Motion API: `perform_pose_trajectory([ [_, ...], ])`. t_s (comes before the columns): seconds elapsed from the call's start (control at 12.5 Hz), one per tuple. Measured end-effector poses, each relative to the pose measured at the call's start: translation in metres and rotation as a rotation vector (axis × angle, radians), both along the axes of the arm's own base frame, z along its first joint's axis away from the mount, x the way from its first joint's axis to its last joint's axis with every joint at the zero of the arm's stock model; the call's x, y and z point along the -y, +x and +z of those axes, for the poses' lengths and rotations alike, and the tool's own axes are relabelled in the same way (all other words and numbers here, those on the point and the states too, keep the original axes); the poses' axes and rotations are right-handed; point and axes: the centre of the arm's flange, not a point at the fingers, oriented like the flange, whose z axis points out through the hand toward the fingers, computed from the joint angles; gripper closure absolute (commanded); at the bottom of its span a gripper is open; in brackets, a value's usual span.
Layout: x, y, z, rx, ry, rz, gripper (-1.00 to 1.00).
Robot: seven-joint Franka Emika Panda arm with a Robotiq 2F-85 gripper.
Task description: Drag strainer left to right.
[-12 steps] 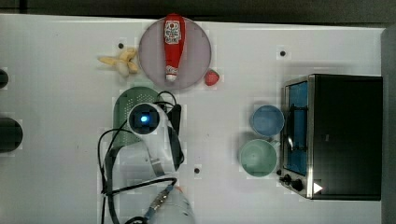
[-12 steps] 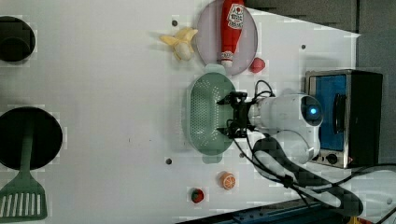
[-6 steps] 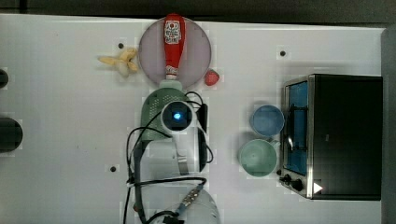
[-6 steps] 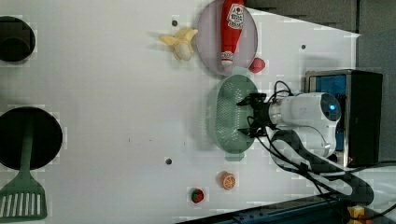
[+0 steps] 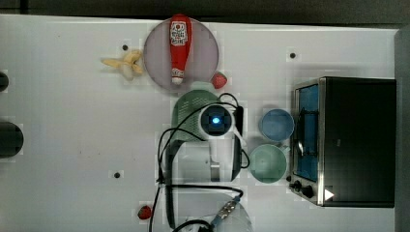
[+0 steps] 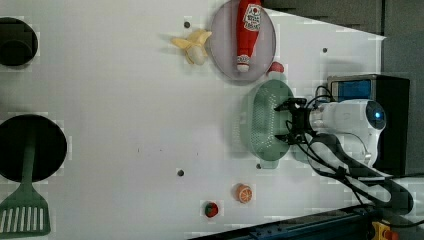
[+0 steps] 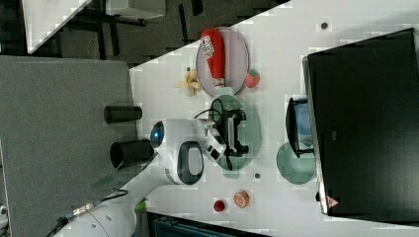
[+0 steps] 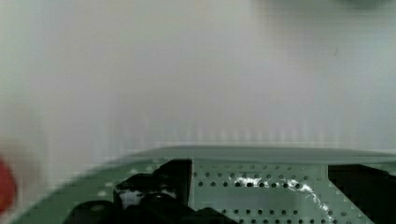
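The claw (image 6: 289, 122) stands wide, its two black fingers (image 6: 286, 106) spread apart over the hollow of the strainer (image 6: 263, 122); whether the tips touch the strainer's floor is hard to judge, and nothing is clamped between them. In the wrist view the dotted floor of the strainer (image 8: 261, 186) lies right under the fingers (image 8: 154, 186). The strainer (image 5: 191, 108) sits on the white worktop (image 5: 72, 145) near the middle, mostly under the arm in the top view.

Around the claw, in the top view: just beyond the strainer's far end a strawberry (image 5: 219, 80) lies close beside a round plate (image 5: 203, 53), and one red ketchup bottle (image 5: 179, 46) lies flat on that plate. Beside the plate, on the top view's left, lies a peeled banana (image 5: 123, 66). To the top view's right of the claw stand two bowls, one blue (image 5: 276, 124) and one green (image 5: 267, 163), near each other and just in front of a toaster oven (image 5: 353, 140); these sit between the strainer and the oven. A second strawberry (image 5: 144, 212) lies well apart from the claw near the worktop's lower edge.

The left view adds an orange slice (image 6: 244, 193) beside that strawberry (image 6: 211, 209), both apart from the claw on its lower side. Far off at the left view's left edge are a green spatula (image 6: 24, 210) standing in a black round container, and one more black round object (image 6: 15, 42).
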Motion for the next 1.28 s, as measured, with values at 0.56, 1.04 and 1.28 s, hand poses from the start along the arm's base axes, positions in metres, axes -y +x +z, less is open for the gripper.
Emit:
perform_pose_trajectory([
  [0.56, 0.066, -0.011, 0.005, -0.005, -0.011, 0.071, -1.0],
  [1.04, 0.028, -0.001, 0.069, -0.044, 0.061, 0.536, -1.0],
  [1.28, 0.01, -0.001, 0.159, -0.072, 0.066, 0.669, -1.0],
])
